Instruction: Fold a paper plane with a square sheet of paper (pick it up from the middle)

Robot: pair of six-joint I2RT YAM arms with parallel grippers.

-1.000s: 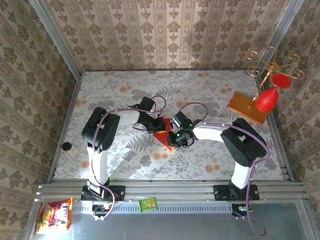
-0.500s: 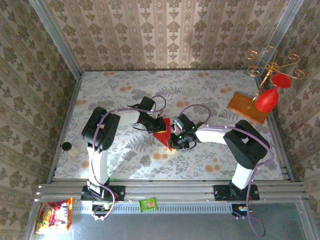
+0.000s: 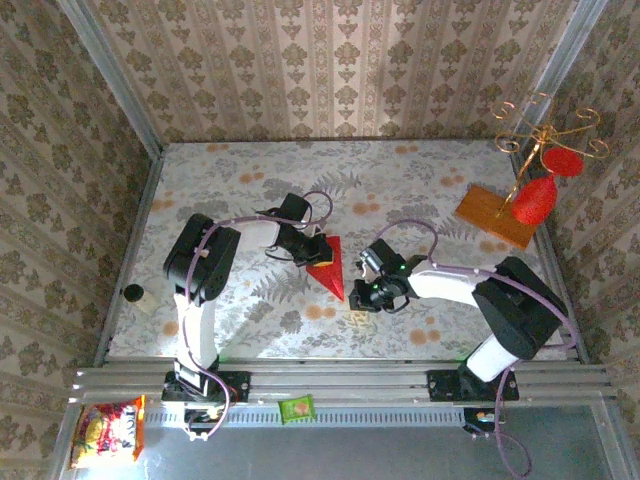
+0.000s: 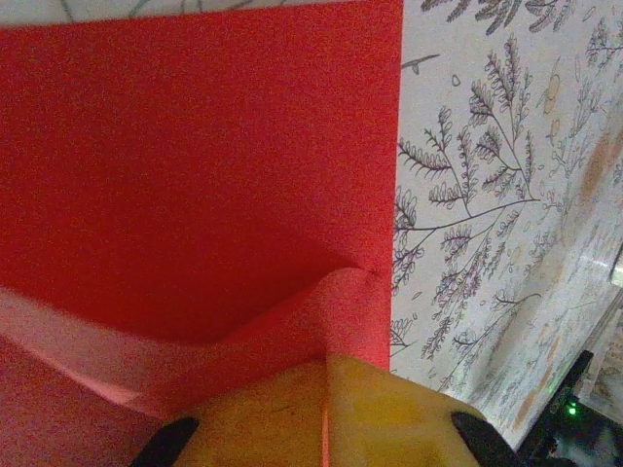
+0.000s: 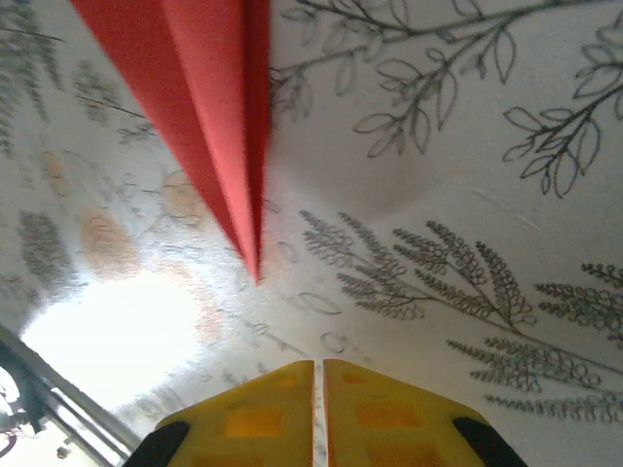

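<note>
- Rightward and off the paper goes the right gripper (image 3: 362, 293). A moment ago it sat over the nose of the paper plane (image 3: 331, 264); now it stands just clear of that tip, not touching it.
- Its jaws are drawn nearly together, with only a hairline slit between them, and they hold nothing. The red tip lies straight ahead of them on the counter (image 3: 420, 190).
- The left gripper (image 3: 312, 247) is pinched tight on the plane's wide rear end. In its wrist view a ridge of paper is drawn up into the yellow pads (image 4: 389, 409).
- That hold probably anchors the folded layers so the creases do not spring open while the other arm backs away.
- The plane lies on the counter with its nose pointing away from the left gripper.
- One long straight edge runs ahead of the left gripper, with bare patterned surface along its right side.
- Around the right gripper the counter is open. The wooden board (image 3: 495, 215) and the red ornament (image 3: 533, 200) sit together, off behind it.
- The dart shape suggests the folding is nearly done.
</note>
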